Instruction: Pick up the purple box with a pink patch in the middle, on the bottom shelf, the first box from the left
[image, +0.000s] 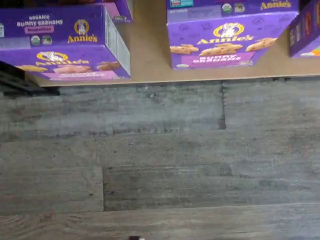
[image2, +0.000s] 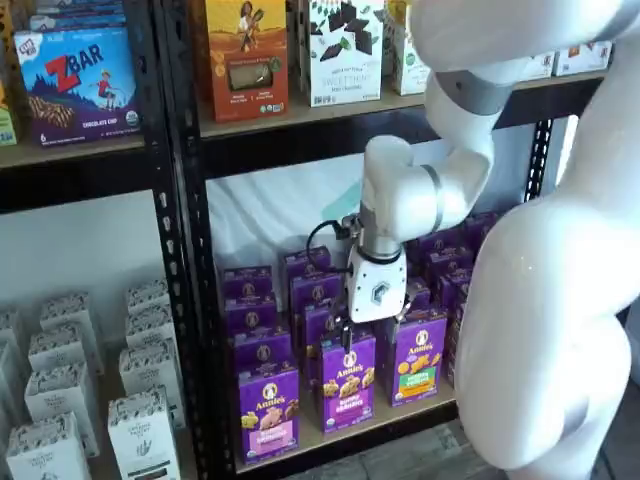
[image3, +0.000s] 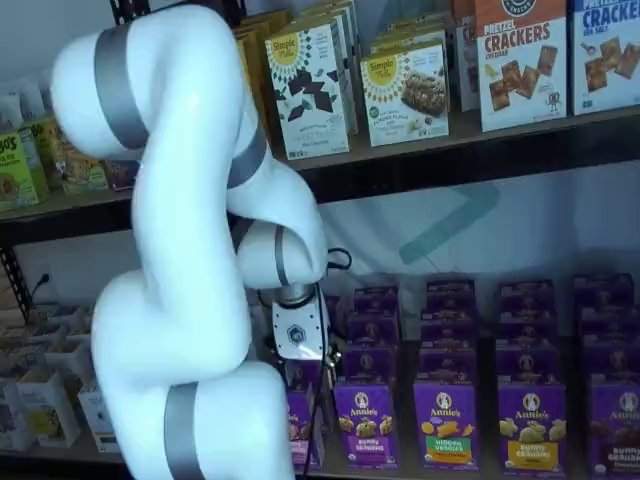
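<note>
My white xArm (image2: 420, 190) hangs in front of the light tan board bottom shelf (image2: 345, 430) with its black metal rim, nothing lifted yet. The small upright purple Annie's box with the pink patch (image2: 268, 410) stands at the row's left front, untouched. My end effector (image2: 372, 322) is empty, spread wide; approach, grasp and lift all remain.

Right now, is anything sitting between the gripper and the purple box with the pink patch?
Nothing visible blocks it. The purple box stands at the front of its row on the bottom shelf, its face clear. The gripper hangs over the neighbouring row, so it must shift sideways; its fingers are not clearly visible.
</note>
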